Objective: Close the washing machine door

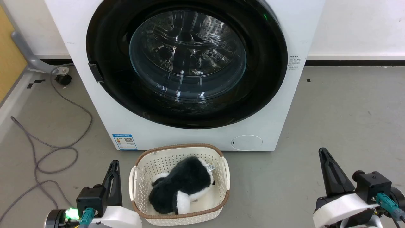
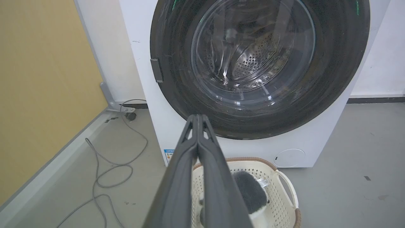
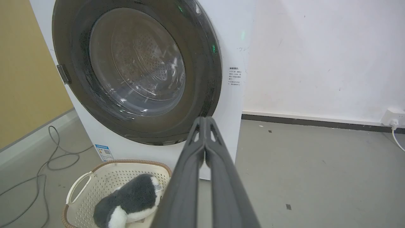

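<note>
Seen flush, apparently latched: washing machine door. Its edge tab lies ahead, nearer left gripper than right gripper. Both finger pairs pressed together, nothing held.

The grey floor is carrying the washing machine, 1 cream basket sitting just before it, and 1 cable looping at left.

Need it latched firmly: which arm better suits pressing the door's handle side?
Left, probably: the handle tab at the left edge of the washing machine door lies nearer the left end effector than the right end effector.
</note>
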